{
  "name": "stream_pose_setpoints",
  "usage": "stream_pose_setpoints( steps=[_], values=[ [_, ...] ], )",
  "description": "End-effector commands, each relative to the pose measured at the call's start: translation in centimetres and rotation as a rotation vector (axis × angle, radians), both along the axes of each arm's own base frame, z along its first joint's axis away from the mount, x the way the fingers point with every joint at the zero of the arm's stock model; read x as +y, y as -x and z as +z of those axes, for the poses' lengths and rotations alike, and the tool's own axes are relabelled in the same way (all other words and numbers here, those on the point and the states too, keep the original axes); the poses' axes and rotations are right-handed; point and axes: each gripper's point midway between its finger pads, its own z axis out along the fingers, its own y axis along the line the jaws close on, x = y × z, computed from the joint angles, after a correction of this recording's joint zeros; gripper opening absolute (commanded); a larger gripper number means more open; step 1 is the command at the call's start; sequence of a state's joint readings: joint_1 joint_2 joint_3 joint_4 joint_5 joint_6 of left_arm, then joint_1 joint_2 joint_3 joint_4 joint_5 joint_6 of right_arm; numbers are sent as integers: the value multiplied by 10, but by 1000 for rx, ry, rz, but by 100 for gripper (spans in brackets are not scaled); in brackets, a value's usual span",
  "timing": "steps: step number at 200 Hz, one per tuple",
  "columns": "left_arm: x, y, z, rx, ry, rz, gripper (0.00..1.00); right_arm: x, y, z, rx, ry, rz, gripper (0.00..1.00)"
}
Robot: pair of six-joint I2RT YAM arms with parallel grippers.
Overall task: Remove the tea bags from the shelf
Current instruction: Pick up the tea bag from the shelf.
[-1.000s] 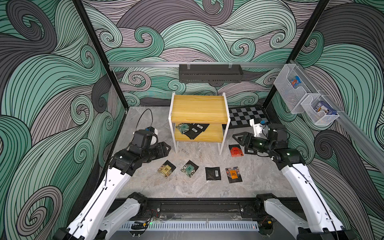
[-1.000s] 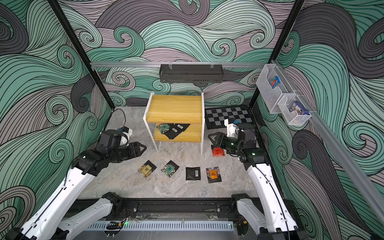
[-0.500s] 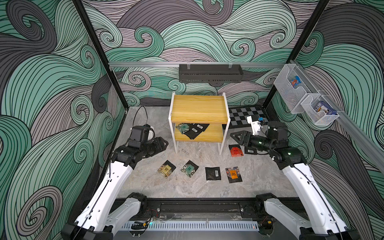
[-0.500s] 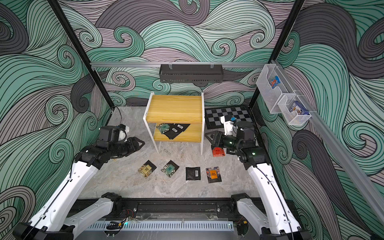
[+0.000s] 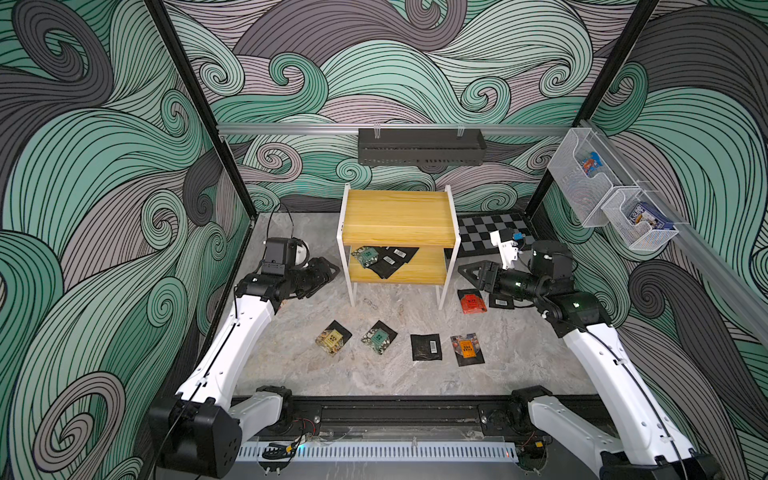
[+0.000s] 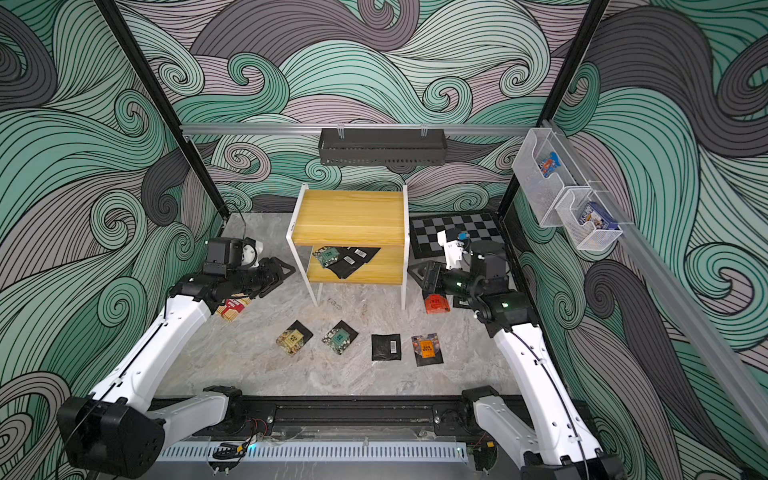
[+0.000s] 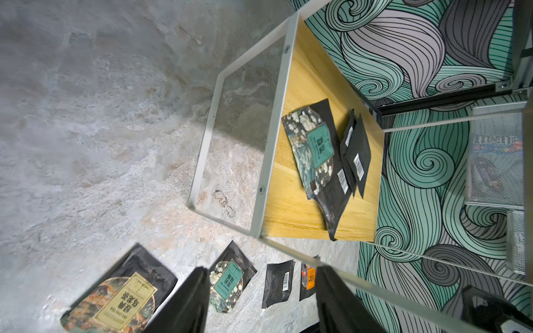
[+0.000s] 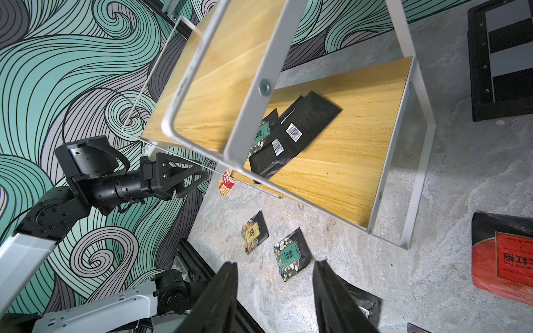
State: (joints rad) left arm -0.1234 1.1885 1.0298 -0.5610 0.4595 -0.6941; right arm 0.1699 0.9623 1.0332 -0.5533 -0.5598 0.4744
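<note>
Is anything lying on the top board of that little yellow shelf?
No, the top board is bare in a top view; the tea bags lie on the lower board.

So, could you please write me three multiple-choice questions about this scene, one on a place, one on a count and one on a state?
1. Where on the shelf do the tea bags lie?
A) top board
B) lower board
C) hanging from the frame

2. How many sachets form the row on the table in front of the shelf?
A) one
B) nine
C) four

3. How is the left gripper?
A) open, empty
B) shut on a sachet
C) shut on a shelf leg

Answers:
1. B: the pile lies on the lower board.
2. C: yellow, teal, black and orange ones lie side by side.
3. A: its jaws stand apart with nothing between them.
</note>
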Motion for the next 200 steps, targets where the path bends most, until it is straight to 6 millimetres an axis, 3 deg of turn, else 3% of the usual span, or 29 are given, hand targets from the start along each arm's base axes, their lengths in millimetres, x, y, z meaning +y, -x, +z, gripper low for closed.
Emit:
stream_pose_setpoints(
  steps=[1, 72, 80, 121, 200],
  values=[
    [-9, -22, 27, -92, 79, -39, 66, 5, -1, 8, -33, -10, 24, 47],
    [-19, -62, 16, -64, 224, -94, 66, 5, 2, 5, -32, -11, 19, 47],
    [-21, -68, 4, -28, 228, -104, 66, 5, 2, 5, -32, -12, 17, 47],
    [-33, -83, -5, 42, 261, -172, 66, 4, 3, 2, -23, -11, 10, 48],
    [-50, -90, -28, 119, 263, -240, 64, 3, 5, -2, -13, -10, -4, 47]
  ],
)
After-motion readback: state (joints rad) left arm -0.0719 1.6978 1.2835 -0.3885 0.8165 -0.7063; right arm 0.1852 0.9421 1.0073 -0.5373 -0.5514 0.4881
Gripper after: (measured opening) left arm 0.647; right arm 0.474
